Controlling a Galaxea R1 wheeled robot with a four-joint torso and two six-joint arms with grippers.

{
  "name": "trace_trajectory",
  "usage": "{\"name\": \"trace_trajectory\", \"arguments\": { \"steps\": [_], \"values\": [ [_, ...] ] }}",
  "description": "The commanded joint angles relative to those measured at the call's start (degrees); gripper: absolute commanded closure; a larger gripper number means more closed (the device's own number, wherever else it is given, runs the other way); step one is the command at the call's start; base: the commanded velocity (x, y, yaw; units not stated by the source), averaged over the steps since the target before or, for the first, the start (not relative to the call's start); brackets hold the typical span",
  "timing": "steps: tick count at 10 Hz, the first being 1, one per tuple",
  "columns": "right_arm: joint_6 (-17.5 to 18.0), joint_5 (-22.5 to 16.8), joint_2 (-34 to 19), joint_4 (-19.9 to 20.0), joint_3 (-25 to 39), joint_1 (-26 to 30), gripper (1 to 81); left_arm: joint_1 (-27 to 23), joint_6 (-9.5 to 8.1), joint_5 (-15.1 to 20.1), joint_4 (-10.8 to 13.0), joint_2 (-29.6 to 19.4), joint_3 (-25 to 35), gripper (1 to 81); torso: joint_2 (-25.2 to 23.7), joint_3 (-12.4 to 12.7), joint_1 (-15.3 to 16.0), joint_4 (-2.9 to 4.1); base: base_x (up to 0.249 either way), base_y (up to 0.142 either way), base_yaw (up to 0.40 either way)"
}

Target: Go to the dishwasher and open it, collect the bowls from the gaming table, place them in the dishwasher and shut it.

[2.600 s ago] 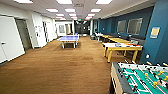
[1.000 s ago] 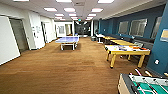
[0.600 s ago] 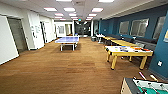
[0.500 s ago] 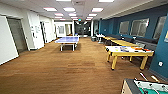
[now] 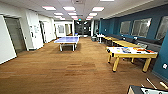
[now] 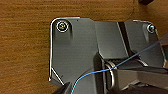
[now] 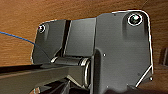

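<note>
I am driving over wood floor (image 5: 62,72); the table-football table (image 5: 147,90) lies nearer my right arm; my grip cannot be told.

Both wrists hang low, their cameras looking straight down. The left wrist plate (image 6: 75,50) has a thin blue cable (image 6: 100,71) crossing it; the right wrist plate (image 7: 120,50) sits tilted.

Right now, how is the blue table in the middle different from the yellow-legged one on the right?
The blue ping-pong table stands farther off, out in the open floor; the yellow-legged white-topped table is nearer, beside the dark blue wall. The blue one's top looks bare; the white top carries colourful things. Both stand on the wooden floor.
</note>
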Motion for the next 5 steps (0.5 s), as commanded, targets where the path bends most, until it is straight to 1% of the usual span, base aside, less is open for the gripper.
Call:
{"name": "trace_trajectory", "arguments": {
  "steps": [1, 5],
  "values": [
    [-0.3, -2.9, -0.2, -0.2, -0.1, 3.2, 1.0, -3.3, 0.04, 2.7, 0.1, -0.4, -0.1, 1.0, 0.0, 0.0, 0.0, 0.00, 0.243, 0.000, 0.000],
    [-0.3, -2.9, -0.2, -0.2, -0.3, 3.2, 1.0, -3.2, 0.12, 2.7, 0.4, -0.3, -0.1, 1.0, 0.0, 0.0, 0.0, 0.00, 0.248, 0.000, 0.000]
  ]
}}
